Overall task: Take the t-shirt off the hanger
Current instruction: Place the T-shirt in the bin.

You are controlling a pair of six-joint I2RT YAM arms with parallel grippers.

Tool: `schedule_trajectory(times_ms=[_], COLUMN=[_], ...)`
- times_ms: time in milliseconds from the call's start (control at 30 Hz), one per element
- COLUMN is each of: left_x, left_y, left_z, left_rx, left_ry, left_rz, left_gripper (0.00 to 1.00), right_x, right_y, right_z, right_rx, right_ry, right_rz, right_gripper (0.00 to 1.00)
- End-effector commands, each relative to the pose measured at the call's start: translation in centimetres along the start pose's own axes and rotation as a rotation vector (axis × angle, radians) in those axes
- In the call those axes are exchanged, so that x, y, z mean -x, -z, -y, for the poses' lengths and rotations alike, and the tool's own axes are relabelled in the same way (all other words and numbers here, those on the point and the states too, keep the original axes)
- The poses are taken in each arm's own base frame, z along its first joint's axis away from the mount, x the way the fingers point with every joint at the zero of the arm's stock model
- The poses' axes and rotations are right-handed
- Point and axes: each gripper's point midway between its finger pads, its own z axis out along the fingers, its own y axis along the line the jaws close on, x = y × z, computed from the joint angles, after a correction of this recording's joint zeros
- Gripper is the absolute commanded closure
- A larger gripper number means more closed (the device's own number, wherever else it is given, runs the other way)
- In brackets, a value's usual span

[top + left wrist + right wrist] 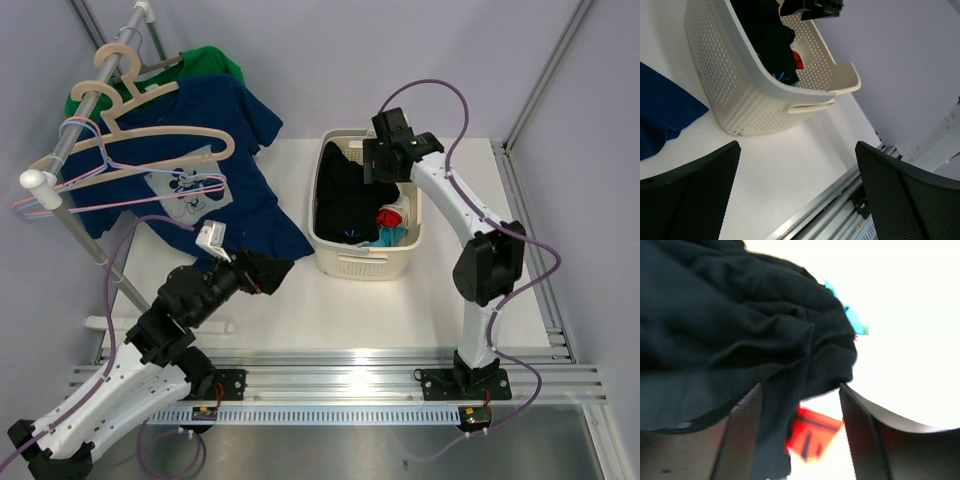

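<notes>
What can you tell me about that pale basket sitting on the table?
The basket is a cream, plastic-looking rectangular tub with rounded corners, walls pierced by rows of small holes, a thick rolled rim and a handle slot at the near end. It stands upright on the white table. A black garment fills most of it, with a red piece and a turquoise piece at one side. The right gripper hangs over it, jaws apart.

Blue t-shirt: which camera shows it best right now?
Top external: the blue t-shirt shows nearly whole, hanging at the rack and spilling onto the table. Left wrist catches only its corner lying on the table. Right wrist shows none, just black cloth.
</notes>
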Motion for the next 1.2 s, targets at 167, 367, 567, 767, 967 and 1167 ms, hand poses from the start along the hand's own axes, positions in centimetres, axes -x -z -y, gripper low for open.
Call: schedule_trajectory(times_ms=[167,367,567,767,967,1167], left_x=[7.0,14.1,23.0,28.7,32.7,36.8], left_y=[-4.1,-7.7,-10.6,-12.4,-14.3,-11.8], left_z=[2.2,5.4,7.2,6.4,0.8,-3.4], left_rx=[0.131,0.209,0.370,0.446,0.614,0.836], left_ry=[-0.158,-0.268,-0.437,-0.401,-0.366,-0.366], left_rz=[0.050,0.115,0.261,0.375,0.447,0.566], left_gripper=[0.01,0.01,0.01,0.01,0.03,0.07], right_x=[4.4,4.0,-0.6,-5.5,-9.8,-10.1], right_y=[11.7,16.1,20.1,22.6,24.2,24.5], right_z=[-0.2,-2.1,-7.0,-10.1,-12.8,-13.6], right_rx=[0.169,0.374,0.826,1.057,1.117,1.127], right_ry=[-0.080,-0.174,-0.304,-0.337,-0.221,-0.181], right_rz=[0.226,0.327,0.357,0.297,0.271,0.284], right_gripper=[0.07,0.05,0.04,0.02,0.02,0.02])
